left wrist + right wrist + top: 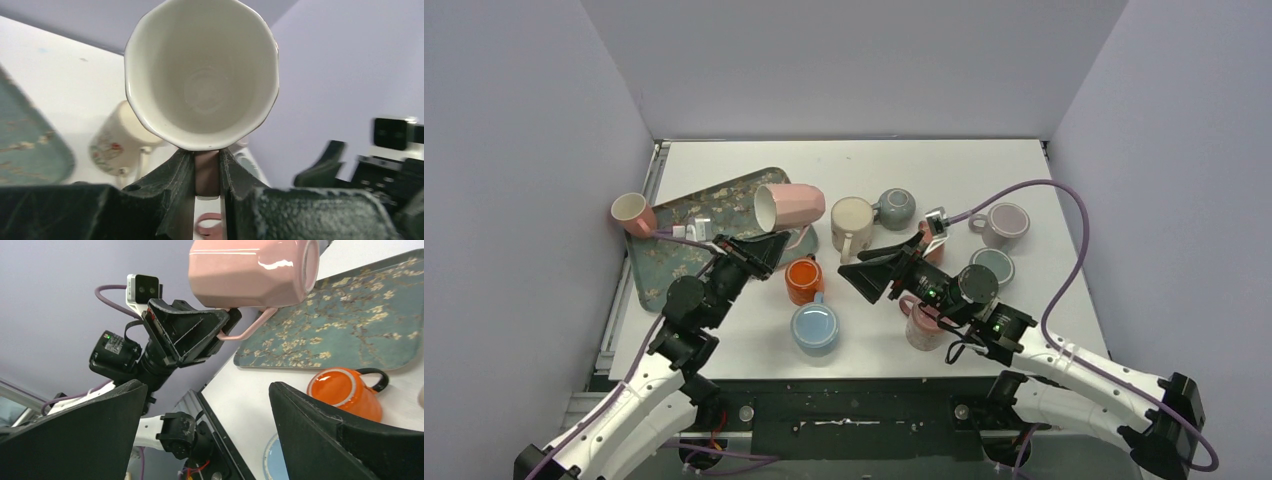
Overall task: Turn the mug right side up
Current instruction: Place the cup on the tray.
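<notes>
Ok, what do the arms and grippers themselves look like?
The left arm and right arm: white lower links, black joints with small green lights. The left gripper and right gripper: black, wedge-shaped, rough-textured fingers. Purple cables run to a white camera on each wrist.

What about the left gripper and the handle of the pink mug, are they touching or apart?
Touching. In the left wrist view the left gripper is shut on the handle of the pink mug, pinched between both fingers.

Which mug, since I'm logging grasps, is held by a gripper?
The large pink mug, held sideways in the air with its handle pinched by the left gripper. No other mug is gripped.
</notes>
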Robot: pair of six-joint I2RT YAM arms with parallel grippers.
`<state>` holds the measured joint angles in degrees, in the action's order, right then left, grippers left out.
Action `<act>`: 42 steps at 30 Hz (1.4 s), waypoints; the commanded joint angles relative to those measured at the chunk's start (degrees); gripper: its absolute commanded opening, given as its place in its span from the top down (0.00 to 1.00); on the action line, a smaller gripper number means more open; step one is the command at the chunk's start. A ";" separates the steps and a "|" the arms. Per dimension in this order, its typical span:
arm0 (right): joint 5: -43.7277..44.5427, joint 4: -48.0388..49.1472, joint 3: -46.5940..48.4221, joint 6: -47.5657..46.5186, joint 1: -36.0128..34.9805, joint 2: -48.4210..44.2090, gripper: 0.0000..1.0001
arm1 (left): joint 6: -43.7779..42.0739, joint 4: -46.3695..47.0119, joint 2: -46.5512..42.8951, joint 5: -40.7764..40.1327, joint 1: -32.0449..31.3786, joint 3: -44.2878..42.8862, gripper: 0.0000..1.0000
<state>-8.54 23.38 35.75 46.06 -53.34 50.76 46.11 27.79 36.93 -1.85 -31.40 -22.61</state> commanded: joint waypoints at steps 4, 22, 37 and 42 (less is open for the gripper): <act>3.50 -8.40 1.56 -5.97 -0.38 -4.70 0.00 | -17.48 -18.24 0.17 -16.86 0.36 -14.62 1.00; 5.54 -11.86 -0.75 -8.56 -0.25 -10.81 0.00 | -29.24 -29.64 25.49 -24.73 19.78 -28.30 1.00; 5.49 -12.89 0.88 -11.55 -0.24 -10.88 0.00 | -27.91 -19.87 40.66 -18.14 36.15 -31.88 1.00; 6.60 -13.16 1.03 -12.44 -0.19 -10.81 0.00 | -28.80 -15.48 44.45 -16.33 38.05 -32.64 1.00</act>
<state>-3.75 9.21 35.24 35.53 -53.34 40.05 17.78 -0.23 80.68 -20.03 5.87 -50.02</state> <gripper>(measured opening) 0.999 0.168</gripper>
